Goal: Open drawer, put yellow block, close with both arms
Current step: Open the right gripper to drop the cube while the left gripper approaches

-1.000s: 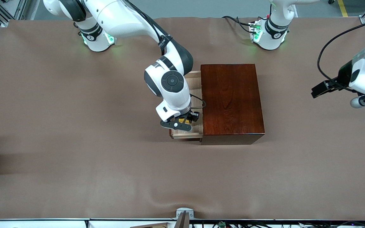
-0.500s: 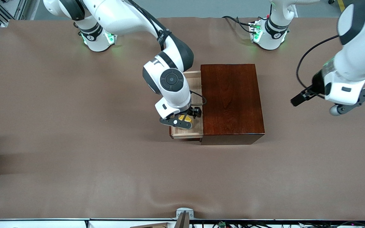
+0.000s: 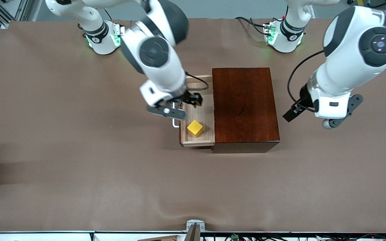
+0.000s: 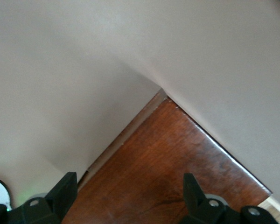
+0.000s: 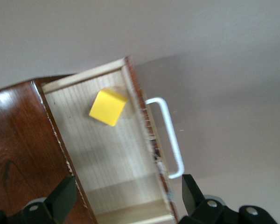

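Right claw (image 3: 179,106) up in the air, fingers (image 5: 60,198) spread wide, holding nothing. Left claw (image 3: 292,113) raised too, fingers (image 4: 63,189) apart, empty, wrist tilted down.

Yellow block (image 3: 195,128), reddish-brown box (image 3: 243,103)

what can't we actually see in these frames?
- Drawer: in the front view the right gripper and its wrist cover the part toward the bases; the yellow block shows clear.
- Handle: front view shows only a short piece below the gripper; the right wrist view shows it whole.
- Wooden box: the left wrist view cuts it at the edge, only a sliver of the drawer in sight.
- Left gripper: fingers visible in the front view, tips alone in its wrist view.
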Robot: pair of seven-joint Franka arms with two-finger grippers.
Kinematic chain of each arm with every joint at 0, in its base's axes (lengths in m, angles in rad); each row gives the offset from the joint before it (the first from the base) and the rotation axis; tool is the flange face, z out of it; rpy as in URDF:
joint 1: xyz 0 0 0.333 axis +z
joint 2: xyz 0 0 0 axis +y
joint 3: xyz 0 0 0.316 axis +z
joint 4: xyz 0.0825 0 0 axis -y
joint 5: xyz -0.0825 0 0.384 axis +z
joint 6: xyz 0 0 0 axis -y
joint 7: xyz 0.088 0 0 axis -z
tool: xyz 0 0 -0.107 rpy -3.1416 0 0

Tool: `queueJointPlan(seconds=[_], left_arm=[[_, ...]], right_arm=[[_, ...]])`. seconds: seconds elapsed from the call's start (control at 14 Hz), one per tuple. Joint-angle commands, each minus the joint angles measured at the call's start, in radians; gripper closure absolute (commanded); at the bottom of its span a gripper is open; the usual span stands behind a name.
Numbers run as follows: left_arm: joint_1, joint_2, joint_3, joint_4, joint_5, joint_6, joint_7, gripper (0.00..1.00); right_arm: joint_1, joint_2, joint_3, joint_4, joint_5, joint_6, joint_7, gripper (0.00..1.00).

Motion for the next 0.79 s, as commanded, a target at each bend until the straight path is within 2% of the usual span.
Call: queueJointPlan(seconds=[0.0, 0.29, 0.5, 0.71], left_arm=[[-0.028, 0.025, 0.001, 0.028, 0.013, 0.019, -0.093, 0.00], [-0.090, 0.064, 0.001, 0.050, 0.013, 0.059, -0.263, 0.00], [-0.144, 0.128, 0.002, 0.114, 0.015, 0.059, -0.403, 0.00], [-0.185, 0.159, 0.008, 0.133, 0.016, 0.063, -0.485, 0.00]], right_arm=[[-0.139, -0.125, -0.001, -0.070, 0.002, -0.091, -0.171, 0.00], [-0.325, -0.271, -0.004, -0.214, -0.102, -0.124, -0.507, 0.00], [-0.440, -0.339, -0.005, -0.277, -0.157, -0.124, -0.676, 0.00], [-0.537, -0.399, -0.004, -0.349, -0.184, -0.094, -0.796, 0.00]])
